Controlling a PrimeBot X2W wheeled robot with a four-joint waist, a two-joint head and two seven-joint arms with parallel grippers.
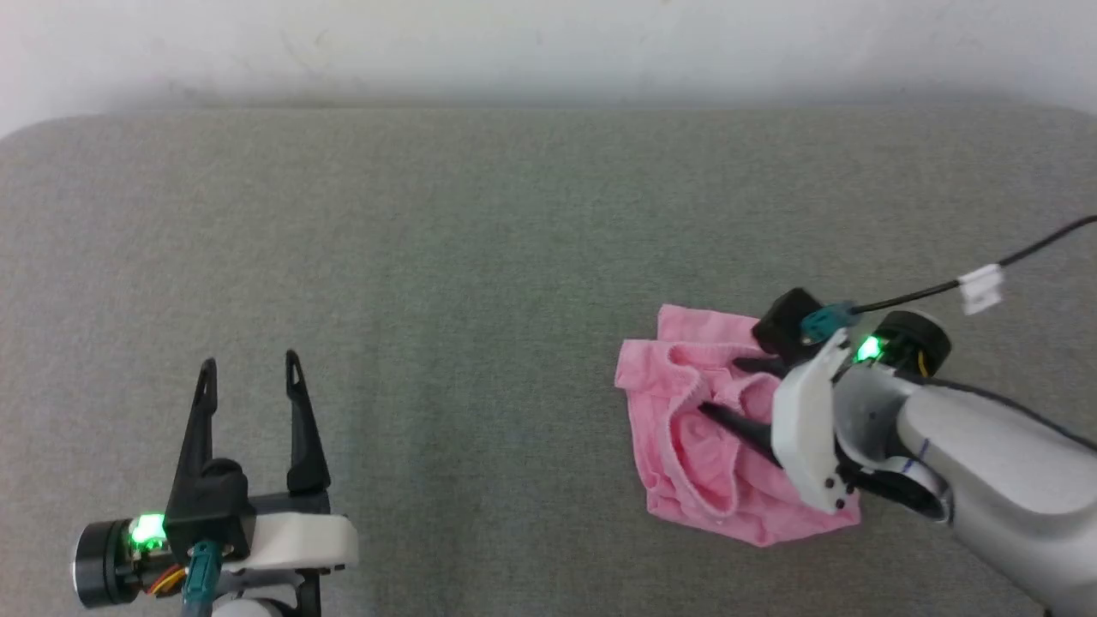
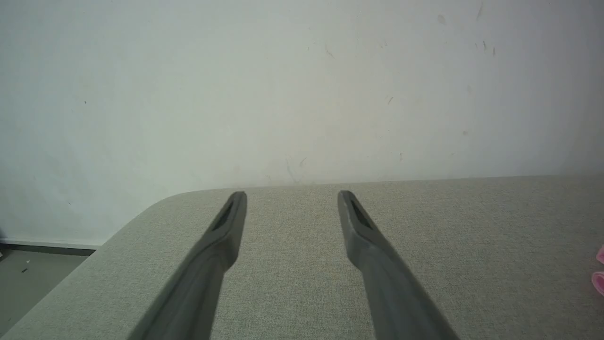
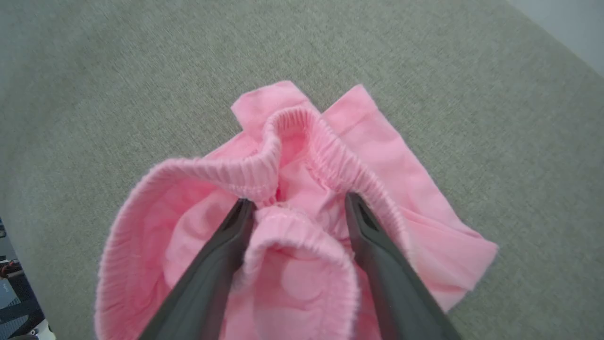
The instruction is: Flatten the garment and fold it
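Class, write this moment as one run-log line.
left gripper open, away from garment | right gripper open, straddling waistband fold | garment crumpled, unfolded

The left gripper [image 1: 249, 360] sits at the near left. Its two long dark fingers [image 2: 226, 236] point straight toward the far side, and the jaws are spread wide. A green light [image 1: 147, 529] glows on its wrist. The right arm's pale forearm [image 1: 986, 463] reaches in from the near right, with the wrist angled down. The right gripper [image 1: 720, 386] points left, and its fingers [image 3: 217, 264] are spread about as wide as the left's.
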